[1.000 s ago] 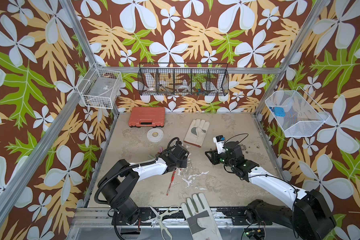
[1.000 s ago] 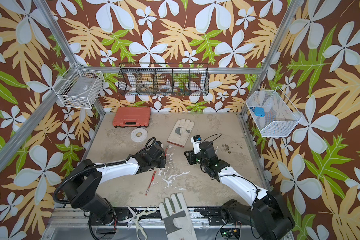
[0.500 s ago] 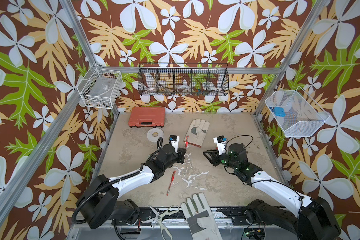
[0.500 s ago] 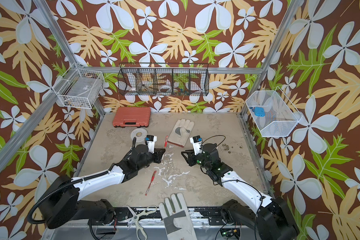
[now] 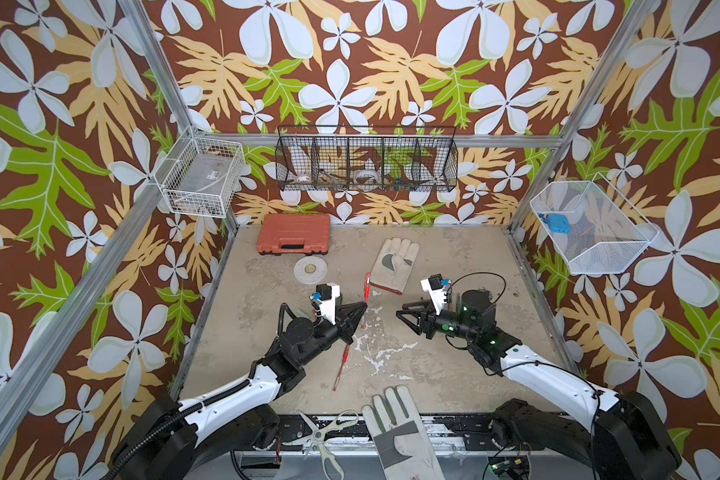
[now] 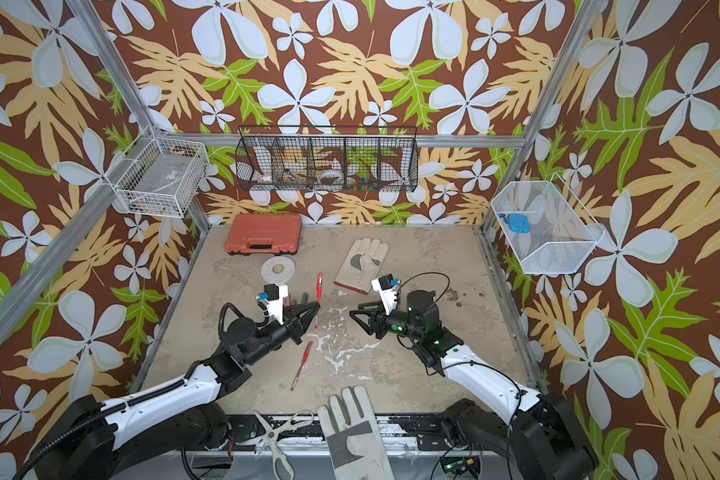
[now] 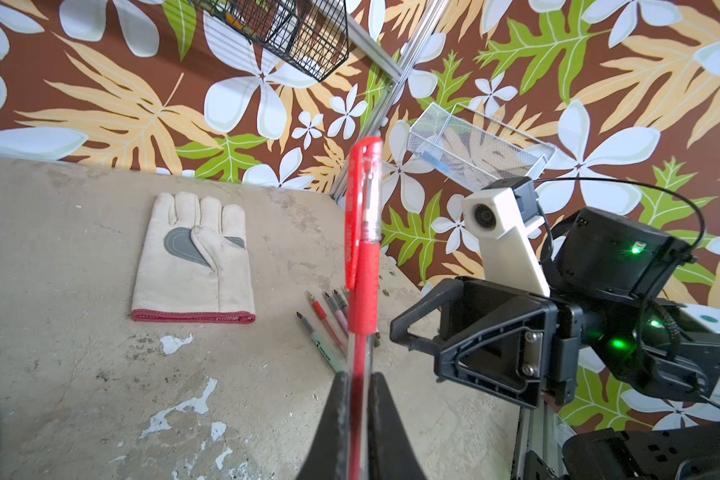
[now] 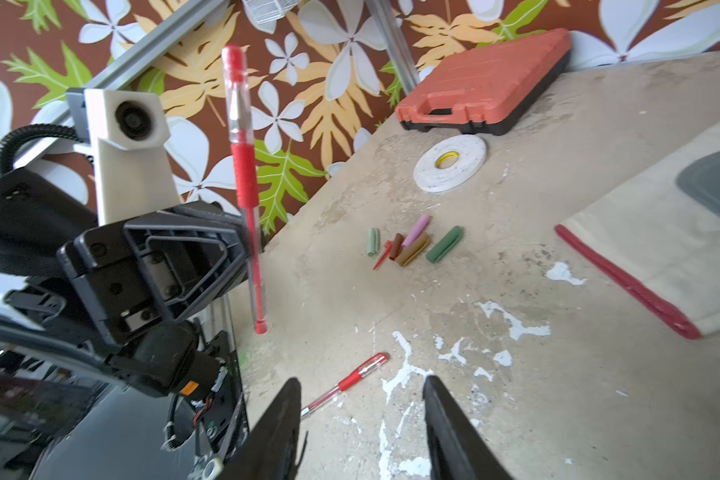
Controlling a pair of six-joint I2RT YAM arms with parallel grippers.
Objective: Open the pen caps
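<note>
My left gripper [image 7: 357, 376] is shut on the clear barrel of a thin red pen [image 5: 365, 301], holding it above the table with its red cap [image 7: 364, 199] on the free end. My right gripper [image 8: 361, 380] stands open, facing that pen from a short way off, with nothing between its fingers [image 5: 404, 318]. A second red pen [image 8: 346, 382] lies on the table below it. Several loose pen caps [image 8: 412, 245], mint, red, brown, pink, gold and dark green, lie in a small heap. Several uncapped pens [image 7: 327, 328] lie side by side, partly hidden behind the held pen.
An orange tool case [image 5: 294, 240] and a tape roll [image 5: 310, 269] sit at the back left. One pale work glove [image 5: 393, 266] lies at the back, another [image 5: 400, 436] with scissors [image 5: 323, 432] at the front edge. Wire baskets [image 5: 366, 164] hang on the walls.
The left gripper has risen from the table with the red pen and swung it toward the middle. The right gripper has opened wider and turned toward it.
</note>
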